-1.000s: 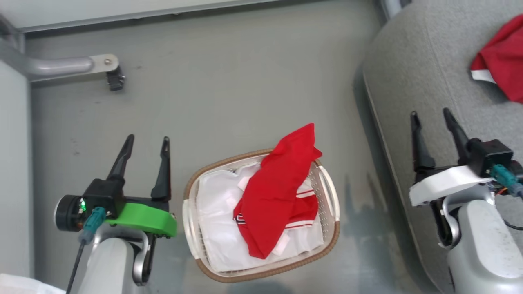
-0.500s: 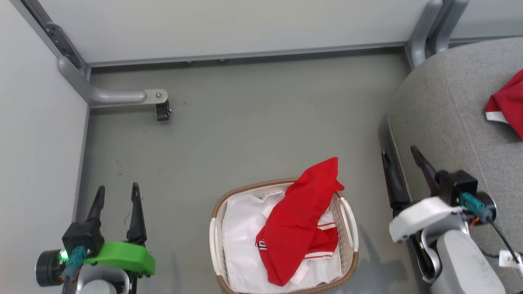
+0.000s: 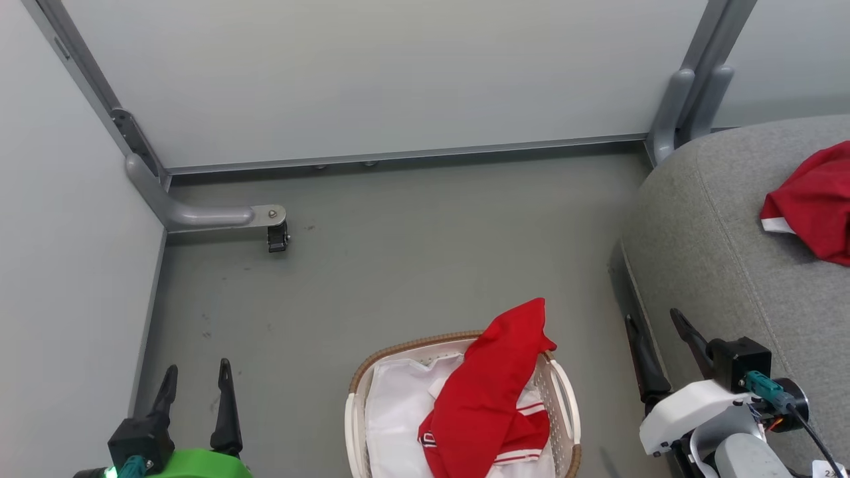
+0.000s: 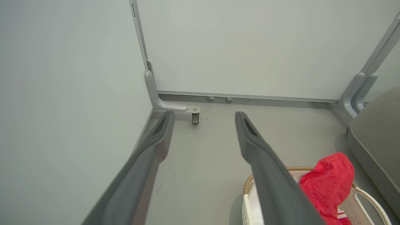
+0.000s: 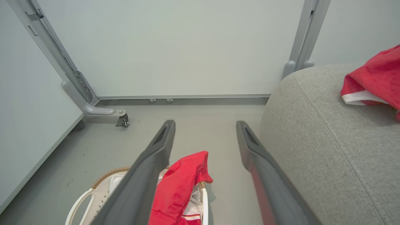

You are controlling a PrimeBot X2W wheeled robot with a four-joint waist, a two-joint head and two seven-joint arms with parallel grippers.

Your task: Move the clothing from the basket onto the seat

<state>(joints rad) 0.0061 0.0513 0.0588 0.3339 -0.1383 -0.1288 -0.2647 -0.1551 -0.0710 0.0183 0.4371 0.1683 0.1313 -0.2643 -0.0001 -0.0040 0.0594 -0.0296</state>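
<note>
Red clothing [image 3: 488,398] heaped in the oval perforated basket [image 3: 398,346], draped over its woven-look rim.
Left gripper [image 3: 198,366] and right gripper [image 3: 651,316] both gape wide, empty; another soft red piece [image 3: 813,206] lies on the grey stitched seat [image 3: 717,265].

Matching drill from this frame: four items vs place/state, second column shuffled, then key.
1. basket
2. seat
3. left claw
4. caster

A. grey upholstery, at the right
B. open, holding nothing, by the left wall
C. on the floor, clothing draped over its rim
D. under a metal bracket near the far wall

Pairs: 1-C, 2-A, 3-B, 4-D
</note>
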